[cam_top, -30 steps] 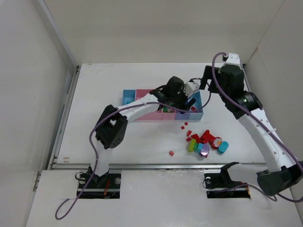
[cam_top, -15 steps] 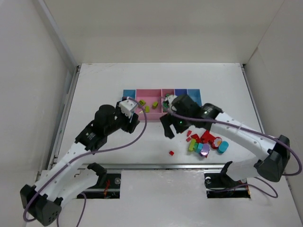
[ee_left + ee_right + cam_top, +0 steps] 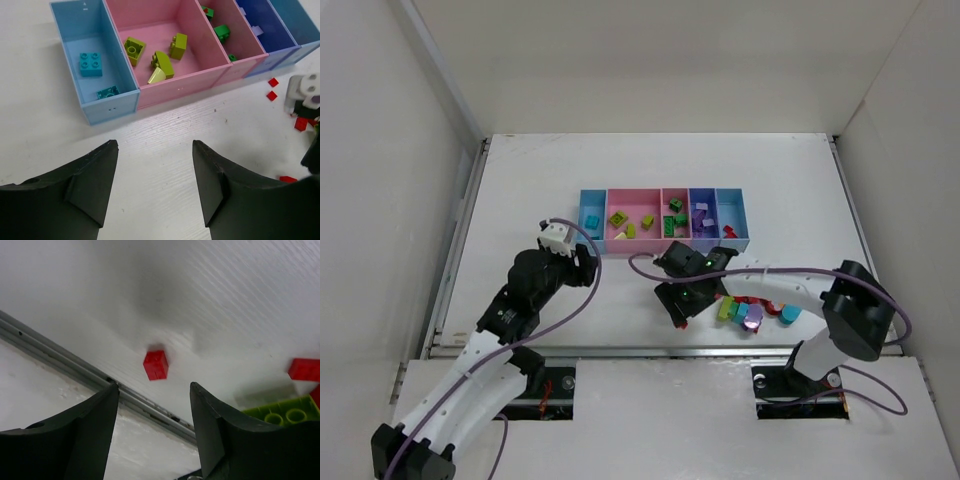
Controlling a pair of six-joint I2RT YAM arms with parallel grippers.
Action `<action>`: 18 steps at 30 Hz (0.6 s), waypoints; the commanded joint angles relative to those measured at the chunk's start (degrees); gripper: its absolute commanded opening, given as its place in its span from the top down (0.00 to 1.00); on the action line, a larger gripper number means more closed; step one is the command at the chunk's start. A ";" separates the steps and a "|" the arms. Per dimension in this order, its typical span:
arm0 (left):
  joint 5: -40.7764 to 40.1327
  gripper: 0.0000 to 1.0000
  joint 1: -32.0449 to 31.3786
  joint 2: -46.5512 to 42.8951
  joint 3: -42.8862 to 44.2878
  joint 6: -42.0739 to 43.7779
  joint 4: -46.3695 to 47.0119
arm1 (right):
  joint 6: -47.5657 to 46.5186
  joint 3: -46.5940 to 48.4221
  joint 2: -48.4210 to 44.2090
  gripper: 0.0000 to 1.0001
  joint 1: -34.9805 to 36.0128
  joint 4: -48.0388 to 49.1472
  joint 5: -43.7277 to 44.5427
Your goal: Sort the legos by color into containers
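1. Risk: the small red lego [image 3: 156,365] sits close to the metal rail [image 3: 50,347] at the table's near edge. A skewed descent could push it into that groove (or catch a finger on the rail).
2. My right pincer [image 3: 152,390] is part open and empty, with the lego centred just beyond its tips.
3. My left pincer [image 3: 155,145] hovers open and empty before the containers [image 3: 115,105].

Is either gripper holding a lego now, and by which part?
Nothing is held. Both stand open and empty: the left gripper near the bins, the right gripper over a small red lego lying on the table.
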 commanded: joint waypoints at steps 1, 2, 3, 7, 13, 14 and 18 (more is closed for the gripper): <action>-1.94 0.42 0.81 -0.95 -1.30 -2.05 6.20 | 0.93 -0.54 1.94 0.36 2.02 7.66 0.22; -1.95 0.42 0.82 -0.95 -1.83 -2.05 6.80 | 0.93 -0.54 2.65 0.36 2.63 8.28 0.22; -1.95 0.40 0.82 -1.56 -1.83 -2.05 6.81 | 0.93 -1.06 4.31 0.36 2.63 9.07 0.22; -1.95 0.38 0.82 -2.09 -2.45 -2.05 7.34 | 0.93 -1.07 7.22 0.43 3.16 9.60 2.05; -1.95 0.38 1.34 -2.09 -2.45 -2.05 7.34 | 2.07 -2.73 6.52 0.48 3.16 8.03 5.23; -1.95 0.38 1.34 -2.09 -2.45 -2.05 7.34 | 2.07 -3.26 6.52 0.48 3.16 8.02 5.23; -1.95 0.38 1.34 -2.09 -2.45 -2.05 7.34 | 2.07 -4.58 5.91 0.53 3.16 7.49 5.23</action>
